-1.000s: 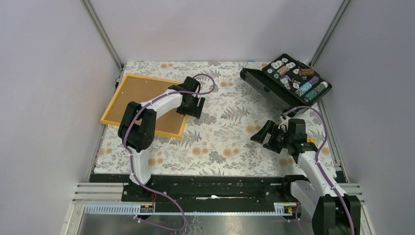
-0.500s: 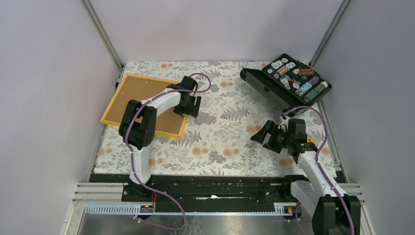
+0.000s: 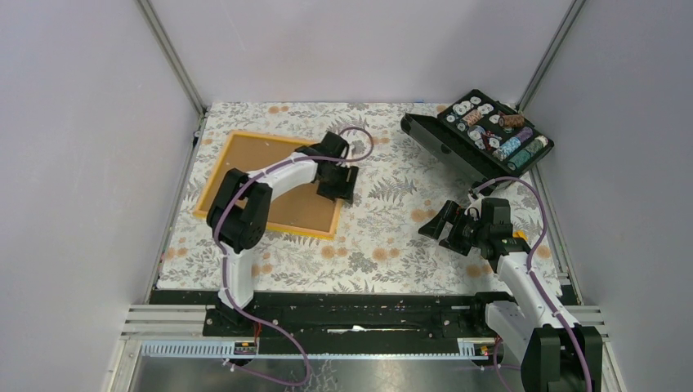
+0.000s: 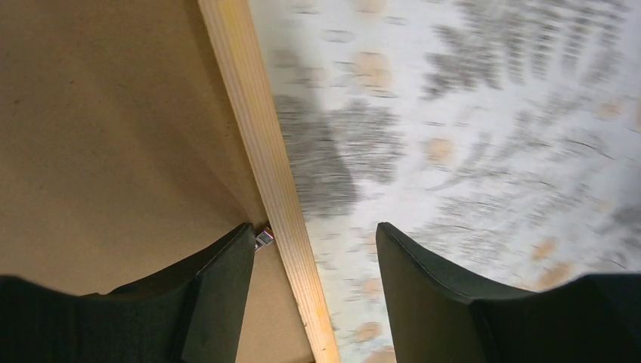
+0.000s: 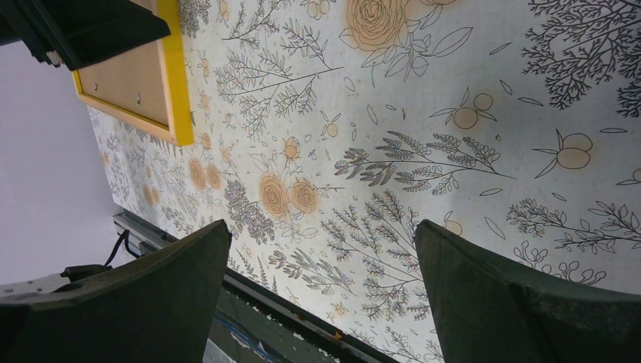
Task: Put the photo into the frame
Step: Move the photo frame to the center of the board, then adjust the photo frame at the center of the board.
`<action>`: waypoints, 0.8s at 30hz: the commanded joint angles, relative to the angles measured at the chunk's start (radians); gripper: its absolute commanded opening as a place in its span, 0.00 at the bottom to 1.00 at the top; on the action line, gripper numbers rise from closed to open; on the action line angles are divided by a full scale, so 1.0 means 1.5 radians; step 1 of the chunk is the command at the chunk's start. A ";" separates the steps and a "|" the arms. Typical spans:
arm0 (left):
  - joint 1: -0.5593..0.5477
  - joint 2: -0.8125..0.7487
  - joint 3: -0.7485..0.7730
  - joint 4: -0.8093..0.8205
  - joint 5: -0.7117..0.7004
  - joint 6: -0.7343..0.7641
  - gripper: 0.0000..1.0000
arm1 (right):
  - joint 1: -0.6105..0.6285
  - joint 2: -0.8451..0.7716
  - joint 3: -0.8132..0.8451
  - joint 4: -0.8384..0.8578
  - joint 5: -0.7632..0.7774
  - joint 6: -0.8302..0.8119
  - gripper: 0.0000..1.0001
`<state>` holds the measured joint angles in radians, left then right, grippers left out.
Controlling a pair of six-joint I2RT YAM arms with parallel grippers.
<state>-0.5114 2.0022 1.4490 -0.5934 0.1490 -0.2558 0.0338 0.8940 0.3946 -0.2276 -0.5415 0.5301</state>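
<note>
- Overhead: the frame (image 3: 216, 174) lies flat on the left half of the floral tablecloth (image 3: 392, 237), with a brown board (image 3: 261, 163) filling it. The left gripper (image 3: 337, 184) sits at its right edge. The right gripper (image 3: 441, 222) hovers well apart, below a black case (image 3: 482, 135).
- Left wrist: the jaws are parted and straddle the frame's rail (image 4: 261, 144), one finger (image 4: 219, 287) over the board and the other over cloth, not clamped.
- Right wrist: the jaws are spread wide and hold nothing. The frame's corner (image 5: 172, 76) shows at upper left.
</note>
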 commanded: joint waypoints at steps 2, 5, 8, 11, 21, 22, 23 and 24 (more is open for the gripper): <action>-0.091 0.028 -0.024 0.056 0.193 -0.067 0.64 | 0.005 0.000 0.000 0.010 -0.002 -0.006 1.00; -0.131 0.023 -0.052 0.116 0.263 -0.122 0.64 | 0.011 0.001 0.003 0.006 0.013 -0.004 1.00; -0.163 0.006 -0.087 0.196 0.326 -0.176 0.68 | 0.029 0.005 0.011 -0.003 0.049 0.001 1.00; -0.174 -0.043 -0.100 0.233 0.342 -0.180 0.75 | 0.070 0.011 0.026 -0.025 0.113 0.005 1.00; -0.172 -0.307 -0.137 0.233 0.186 -0.113 0.97 | 0.235 0.068 0.106 -0.073 0.286 0.091 1.00; -0.172 -0.330 -0.144 0.237 0.156 -0.112 0.98 | 0.260 0.076 0.112 -0.067 0.302 0.114 0.99; -0.171 -0.365 -0.156 0.244 0.121 -0.112 0.98 | 0.284 0.087 0.119 -0.060 0.322 0.137 0.99; -0.170 -0.393 -0.169 0.255 0.087 -0.112 0.98 | 0.309 0.102 0.125 -0.054 0.344 0.159 0.99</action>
<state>-0.7712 1.5749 1.2472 -0.2844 0.4786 -0.4572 0.3874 0.9989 0.5179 -0.3241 -0.1761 0.6369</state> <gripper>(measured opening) 0.977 0.993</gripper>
